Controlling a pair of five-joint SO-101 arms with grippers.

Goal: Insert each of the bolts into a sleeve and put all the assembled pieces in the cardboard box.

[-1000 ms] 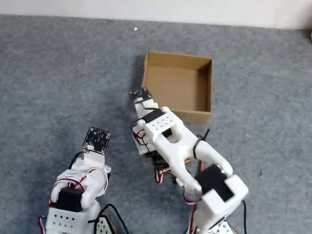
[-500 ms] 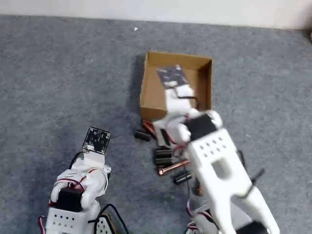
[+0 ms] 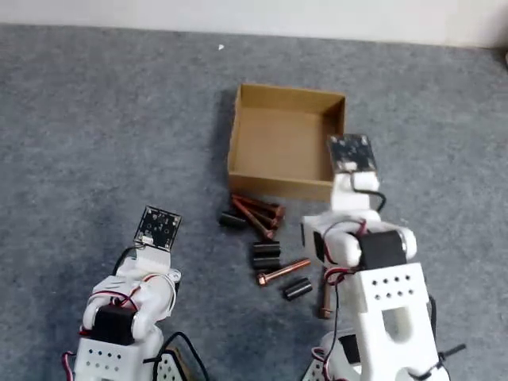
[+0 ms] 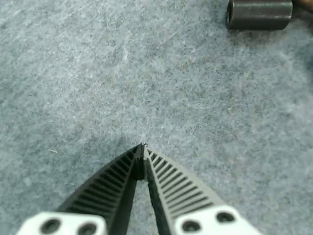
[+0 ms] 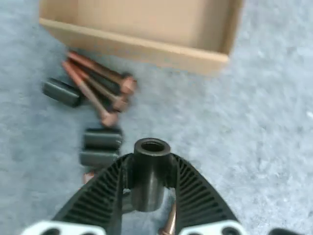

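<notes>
My right gripper (image 5: 151, 165) is shut on a black sleeve (image 5: 150, 182), held upright above the carpet, just short of the cardboard box (image 5: 146, 46). Three copper bolts (image 5: 100, 89) lie bunched in front of the box, with a single sleeve (image 5: 61, 92) and a pair of sleeves (image 5: 101, 147) beside them. From above, the box (image 3: 238, 135) is empty; another bolt (image 3: 282, 271), a sleeve (image 3: 298, 288) and one more bolt (image 3: 325, 300) lie beside the right arm (image 3: 361, 246). My left gripper (image 4: 142, 151) is shut on nothing over bare carpet, well short of a sleeve (image 4: 258, 13).
Grey carpet (image 3: 119, 119) covers the whole work area, with open room to the left of and behind the box. The left arm (image 3: 131, 305) sits at the near left edge. A pale wall runs along the far side.
The right arm swung from the box's left front corner, across the box, to its right front side, uncovering the bolts and sleeves. The left arm has not moved.
</notes>
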